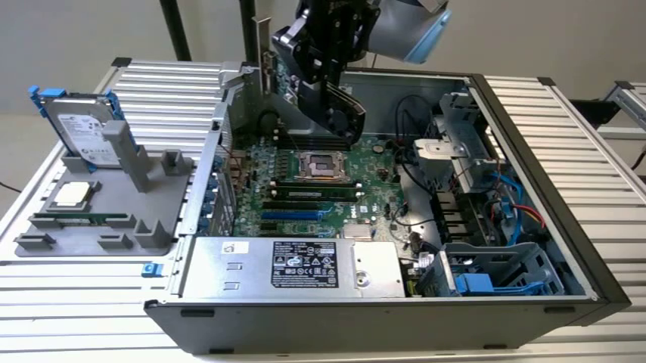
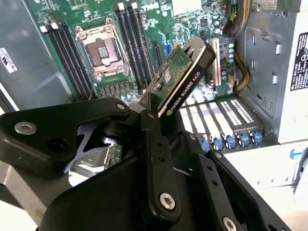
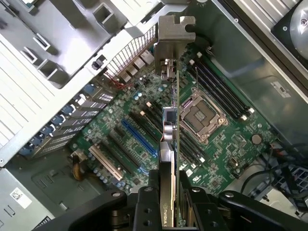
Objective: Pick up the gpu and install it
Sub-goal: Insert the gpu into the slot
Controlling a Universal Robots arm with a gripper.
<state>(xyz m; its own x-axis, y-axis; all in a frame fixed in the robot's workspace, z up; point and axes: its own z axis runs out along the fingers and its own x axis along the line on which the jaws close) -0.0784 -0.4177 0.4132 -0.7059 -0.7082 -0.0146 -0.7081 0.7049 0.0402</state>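
My gripper (image 1: 325,83) hangs above the open computer case (image 1: 565,249), shut on the gpu (image 1: 341,107). The card hangs tilted over the motherboard (image 1: 313,185), to the side of the processor socket (image 1: 325,164) and clear of the board. In the second wrist view the gpu (image 2: 185,72) shows its green board face and black shroud edge, clamped in the gripper (image 2: 166,115). The first wrist view has the gpu (image 3: 175,120) edge-on, its silver end bracket (image 3: 175,33) at the far end, to the right of the blue expansion slot (image 3: 139,137). The gripper (image 3: 169,192) holds the card's near end.
A grey fixture (image 1: 151,170) on the exterior view's left holds a hard drive (image 1: 86,128), a processor chip (image 1: 72,194) and a memory stick (image 1: 86,218). Inside the case are the power supply (image 1: 293,265), a drive cage (image 1: 485,272) and cables (image 1: 510,204).
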